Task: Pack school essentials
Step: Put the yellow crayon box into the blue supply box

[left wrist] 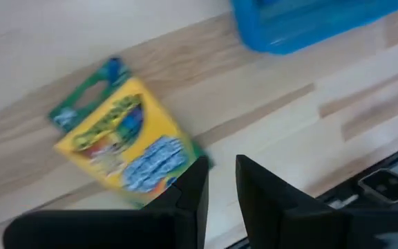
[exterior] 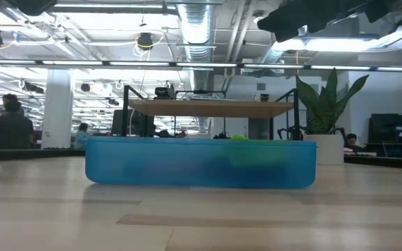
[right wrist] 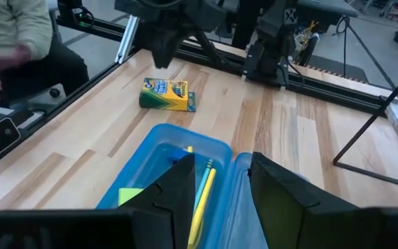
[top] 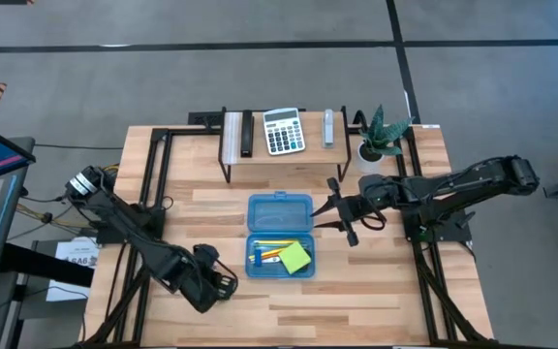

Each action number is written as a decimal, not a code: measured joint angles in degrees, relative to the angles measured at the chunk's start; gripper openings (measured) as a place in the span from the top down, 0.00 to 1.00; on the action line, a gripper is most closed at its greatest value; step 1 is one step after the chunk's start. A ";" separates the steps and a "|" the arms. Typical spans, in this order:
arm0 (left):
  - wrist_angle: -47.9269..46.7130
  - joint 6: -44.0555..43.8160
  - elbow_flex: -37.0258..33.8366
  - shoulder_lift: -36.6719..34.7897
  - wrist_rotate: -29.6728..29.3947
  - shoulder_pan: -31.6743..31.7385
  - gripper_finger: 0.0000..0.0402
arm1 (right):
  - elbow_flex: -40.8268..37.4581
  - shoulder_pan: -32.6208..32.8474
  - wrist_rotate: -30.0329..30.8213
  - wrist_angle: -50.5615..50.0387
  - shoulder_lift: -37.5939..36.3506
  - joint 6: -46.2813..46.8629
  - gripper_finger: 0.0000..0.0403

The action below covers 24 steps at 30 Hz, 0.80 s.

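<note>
The crayon box (left wrist: 126,149) has a yellow face with green trim; its lettering is too blurred to read. It lies flat on the wooden surface (top: 356,291), well clear of the blue case (top: 280,237). The left gripper (left wrist: 220,183) hangs just above it, fingers slightly parted and holding nothing. The right gripper (right wrist: 220,183) hovers just to the right of the open case, fingers apart and empty, beside the lid.
</note>
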 joint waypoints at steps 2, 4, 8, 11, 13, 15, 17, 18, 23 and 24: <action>-3.06 0.27 0.02 -0.82 2.02 0.21 0.85 | 0.00 0.00 0.00 -0.02 0.00 0.02 0.61; -5.25 1.52 0.02 -1.33 2.47 0.21 0.85 | 0.00 0.00 0.00 -0.05 0.00 0.03 0.61; -5.43 9.79 0.02 -1.33 -0.37 0.21 0.85 | 0.00 0.00 0.00 -0.09 0.00 0.26 0.61; -4.90 13.28 -0.10 -1.20 -2.34 0.26 0.85 | 0.00 0.00 0.01 -0.15 0.00 0.34 0.62; -4.46 14.48 -0.14 -1.20 -2.31 0.75 0.82 | 0.00 0.00 0.00 -0.18 0.00 0.76 0.61; -3.49 16.41 -0.14 -1.20 -1.48 1.10 0.77 | 0.00 0.00 0.02 -0.22 0.00 0.97 0.61; -2.23 19.32 -0.16 -1.20 -0.61 1.14 0.70 | 0.00 0.04 0.02 -0.26 0.00 0.97 0.61; -1.60 20.61 -0.16 -1.20 -0.30 1.11 0.66 | 0.00 0.10 0.02 -0.25 0.00 1.01 0.61; -2.24 21.58 -0.16 -1.18 1.08 0.40 0.43 | 0.00 1.03 0.02 -0.57 0.00 0.97 0.62; -3.01 21.52 -0.16 -1.18 1.47 -0.11 0.39 | 0.00 1.30 0.02 -0.71 0.00 0.95 0.62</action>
